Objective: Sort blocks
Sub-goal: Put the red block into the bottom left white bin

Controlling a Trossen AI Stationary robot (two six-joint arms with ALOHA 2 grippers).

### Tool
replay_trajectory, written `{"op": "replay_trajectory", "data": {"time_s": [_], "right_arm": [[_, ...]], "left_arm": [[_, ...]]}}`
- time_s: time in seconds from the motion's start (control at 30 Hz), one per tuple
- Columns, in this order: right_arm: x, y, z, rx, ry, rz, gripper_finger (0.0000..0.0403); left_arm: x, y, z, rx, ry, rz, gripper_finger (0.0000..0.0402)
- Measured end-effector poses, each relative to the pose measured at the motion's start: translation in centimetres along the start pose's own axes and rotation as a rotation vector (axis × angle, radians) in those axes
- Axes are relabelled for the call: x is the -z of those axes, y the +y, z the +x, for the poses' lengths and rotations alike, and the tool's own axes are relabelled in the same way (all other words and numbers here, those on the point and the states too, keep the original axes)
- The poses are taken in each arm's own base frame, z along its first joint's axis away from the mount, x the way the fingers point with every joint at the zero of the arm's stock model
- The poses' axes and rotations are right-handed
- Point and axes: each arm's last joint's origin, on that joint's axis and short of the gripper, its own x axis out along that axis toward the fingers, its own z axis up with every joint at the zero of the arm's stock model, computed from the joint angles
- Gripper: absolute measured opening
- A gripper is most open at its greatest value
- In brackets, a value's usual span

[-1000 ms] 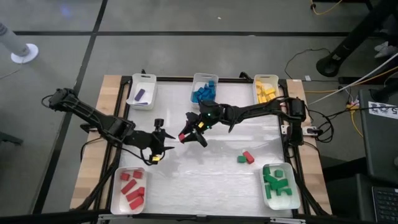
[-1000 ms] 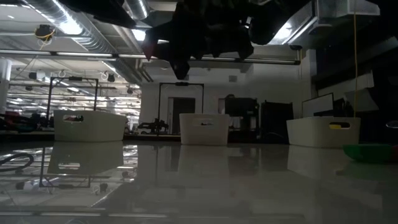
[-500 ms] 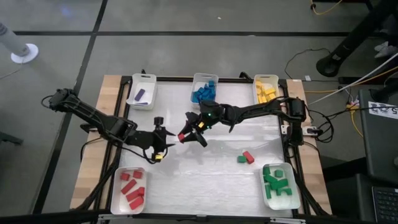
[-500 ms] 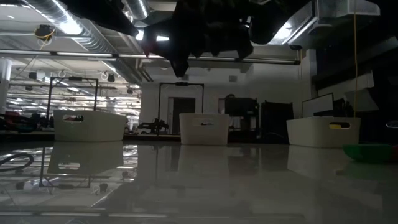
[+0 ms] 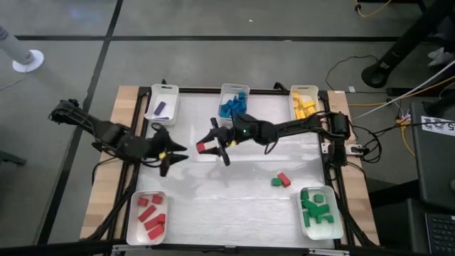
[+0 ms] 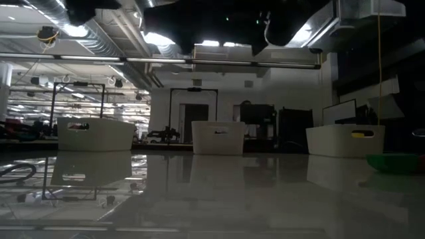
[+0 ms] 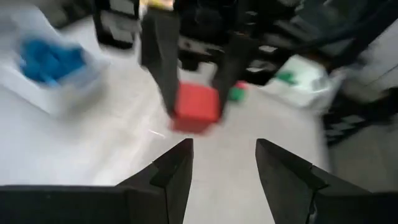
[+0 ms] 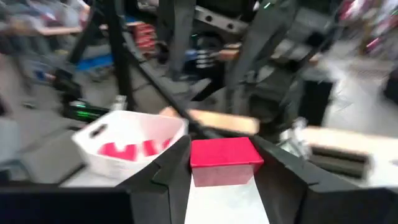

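Near the middle of the high view, the right claw (image 5: pixel 207 147) is pinching a red block (image 8: pixel 224 160) above the tabletop (image 5: pixel 242 199), while the left claw (image 5: pixel 173 151) sits spread and empty just left of it.

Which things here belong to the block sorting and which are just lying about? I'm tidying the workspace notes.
Part of the job:
right gripper holding a red block
left gripper, open and empty
loose red block and green block
sorted blocks in the white trays

Lying about:
cables beside the table
floor-stand base
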Motion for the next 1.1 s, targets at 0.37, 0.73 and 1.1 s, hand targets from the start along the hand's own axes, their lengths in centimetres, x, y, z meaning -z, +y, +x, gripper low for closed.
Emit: {"op": "replay_trajectory", "data": {"time_s": [0.37,0.73,1.1], "right_arm": [[-1.0,6.2,2.6,0.215,-0.039,-0.51,0.0156],[-2.4,9.9,3.3,0.391,-0.102,-0.734,0.0156],[-3.9,10.6,2.9,0.353,-0.296,-0.802,0.0156]], "left_arm": [[0.9,0.3,-0.9,0.093,-0.002,-0.406,0.0164],[-0.3,-0.6,-1.1,0.193,-0.112,-0.291,0.0164],[-1.3,-2.2,-0.3,0.308,-0.212,-0.169,0.0164]]}}
